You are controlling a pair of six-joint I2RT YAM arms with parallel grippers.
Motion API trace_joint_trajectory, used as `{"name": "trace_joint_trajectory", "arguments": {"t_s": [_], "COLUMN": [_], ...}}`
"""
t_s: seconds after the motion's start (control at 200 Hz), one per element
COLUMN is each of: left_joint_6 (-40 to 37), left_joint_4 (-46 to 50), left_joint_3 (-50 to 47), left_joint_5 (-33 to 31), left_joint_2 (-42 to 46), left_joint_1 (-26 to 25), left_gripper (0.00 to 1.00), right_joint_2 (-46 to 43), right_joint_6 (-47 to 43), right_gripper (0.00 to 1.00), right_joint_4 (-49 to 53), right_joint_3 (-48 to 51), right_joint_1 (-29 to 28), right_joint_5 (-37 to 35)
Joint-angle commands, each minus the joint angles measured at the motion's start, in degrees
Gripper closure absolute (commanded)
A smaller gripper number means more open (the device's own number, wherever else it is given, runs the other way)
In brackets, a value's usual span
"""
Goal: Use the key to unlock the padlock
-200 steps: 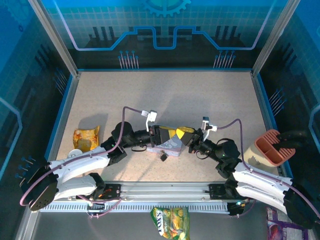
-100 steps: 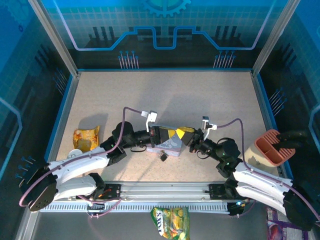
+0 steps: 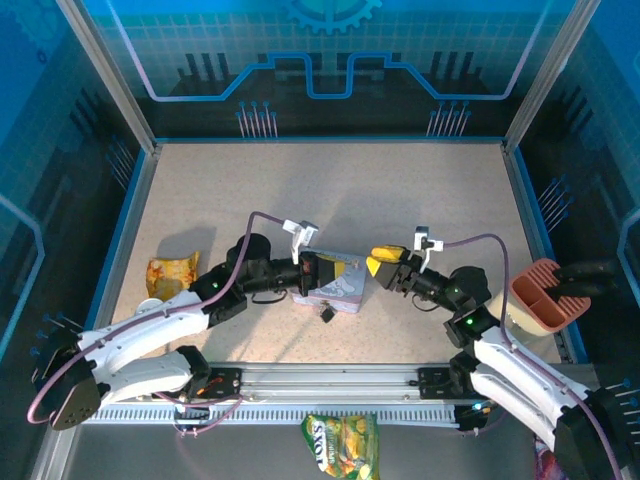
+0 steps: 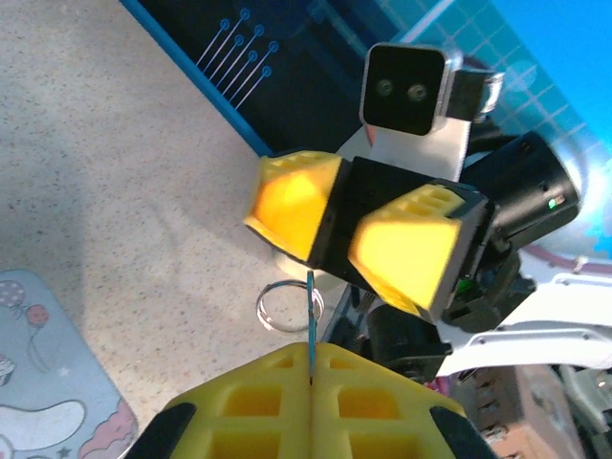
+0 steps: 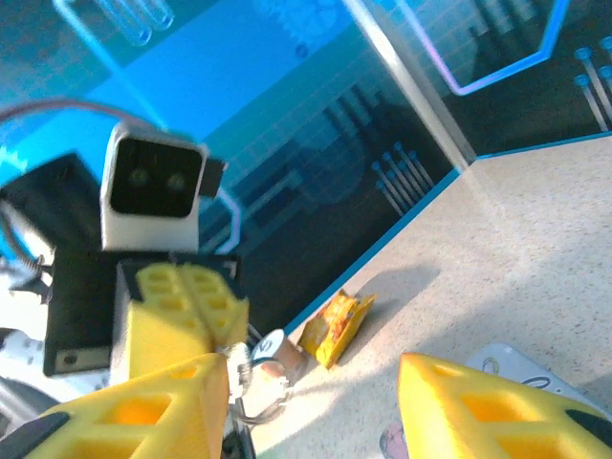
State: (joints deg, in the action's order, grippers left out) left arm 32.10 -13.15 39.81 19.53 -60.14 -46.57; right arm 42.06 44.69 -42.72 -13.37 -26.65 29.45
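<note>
The small dark padlock (image 3: 326, 313) lies on the table against the front edge of the lilac tin (image 3: 340, 291). Above the tin's left end, my left gripper (image 3: 318, 268) is shut on the key (image 4: 311, 314). The key is a thin blade seen edge-on, rising from between the closed yellow fingers (image 4: 251, 394), and its wire ring (image 4: 287, 306) hangs beside it. My right gripper (image 3: 386, 262) stands open just right of the tin, facing the left one with nothing between its fingers (image 5: 145, 413). In the right wrist view the left gripper (image 5: 229, 356) shows with the ring (image 5: 251, 375) at its tips.
A yellow snack packet (image 3: 172, 277) and a small white-capped cup (image 3: 152, 304) lie at the left edge. A terracotta holder (image 3: 540, 293) stands at the right edge. Another snack bag (image 3: 342, 444) lies below the front rail. Blue panels wall the table.
The two grippers met over the tin a second ago. The left one has closed on the key; the right one has opened, let go and drawn back to the right.
</note>
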Motion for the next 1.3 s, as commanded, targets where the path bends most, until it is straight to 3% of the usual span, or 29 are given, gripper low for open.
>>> {"name": "trace_joint_trajectory", "arguments": {"t_s": [0.0,0.39,0.795,1.291], "left_joint_6": [-7.0,-17.3,-17.6,-17.4], "left_joint_4": [9.1,17.1,17.7,18.3], "left_joint_3": [3.8,7.3,8.2,8.2], "left_joint_5": [-0.4,0.2,3.0,4.0], "left_joint_2": [0.2,-0.2,-1.7,-1.8], "left_joint_1": [-0.3,-3.1,-3.5,-3.9], "left_gripper": [1.00,1.00,1.00,1.00], "right_joint_2": [-0.2,4.2,4.6,2.8], "right_joint_6": [-8.6,-11.8,-16.6,-21.7], "right_gripper": [0.51,0.55,0.64,0.82], "right_joint_4": [2.8,4.8,11.8,19.6], "right_joint_3": [-3.3,-4.0,-5.5,-7.2], "right_joint_1": [0.5,0.1,-2.8,-4.2], "right_joint_5": [10.4,18.3,19.2,16.9]}}
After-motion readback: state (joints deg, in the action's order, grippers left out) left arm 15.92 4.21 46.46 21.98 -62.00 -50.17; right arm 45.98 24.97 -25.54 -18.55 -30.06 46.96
